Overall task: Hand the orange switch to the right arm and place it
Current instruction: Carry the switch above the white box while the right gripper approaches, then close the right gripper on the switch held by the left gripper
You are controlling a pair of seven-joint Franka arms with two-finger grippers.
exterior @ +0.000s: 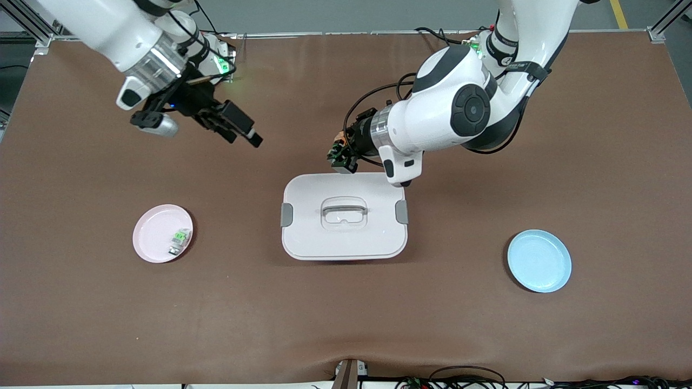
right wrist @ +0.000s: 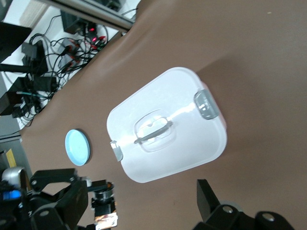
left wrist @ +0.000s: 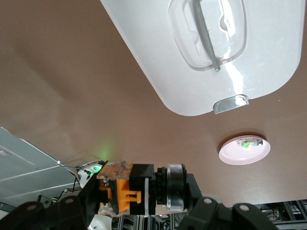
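Two grippers hang over the table around our white lidded box [exterior: 344, 216]: toward the right arm's end, the right gripper [exterior: 238, 127] hovers over bare brown table [exterior: 346, 324] with its fingers spread and nothing between them. Just over the box's edge farthest from the front camera, the left gripper [exterior: 340, 156] has its fingers pinched on the orange switch [left wrist: 136, 194] — we see it up off the table. We also see a pink plate [exterior: 162, 233] holding a green-and-white switch [exterior: 179, 241] toward the right arm's end of the box, a blue plate [exterior: 539, 261] toward the left arm's.

A robotics lab: brown-covered table [exterior: 346, 324], aluminium frame rails [exterior: 32, 27], tangled cables [right wrist: 53, 52].
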